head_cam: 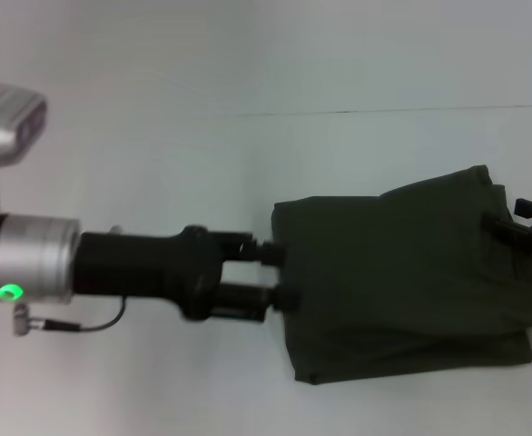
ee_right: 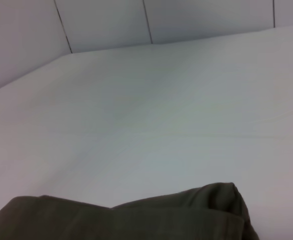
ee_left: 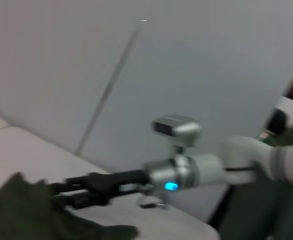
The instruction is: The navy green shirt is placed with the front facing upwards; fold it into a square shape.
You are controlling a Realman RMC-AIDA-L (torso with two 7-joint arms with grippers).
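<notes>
The navy green shirt (head_cam: pixel 402 272) is lying on the white desk (head_cam: pixel 157 91) as a compact, nearly square bundle, at about four o'clock in the head view. The print is not showing; only plain dark cloth is facing up.

The left gripper (head_cam: pixel 275 272) is reaching in from nine o'clock and is hovering well above the near-left edge of the bundle. Its two fingers (head_cam: pixel 268 251) are standing apart, one above the other, with no cloth between them. The right gripper (head_cam: pixel 531 221) is at three o'clock, at the far right corner of the shirt, where the cloth is rising in a small peak. Its fingers are mostly hidden, but they are released.

The fold seems to be almost finished. The risk now is in the withdrawal: if one gripper is pulling away while cloth is caught, it may drag a layer out and open the square. The raised corner at the right may also fall unevenly and leave a crooked edge.
</notes>
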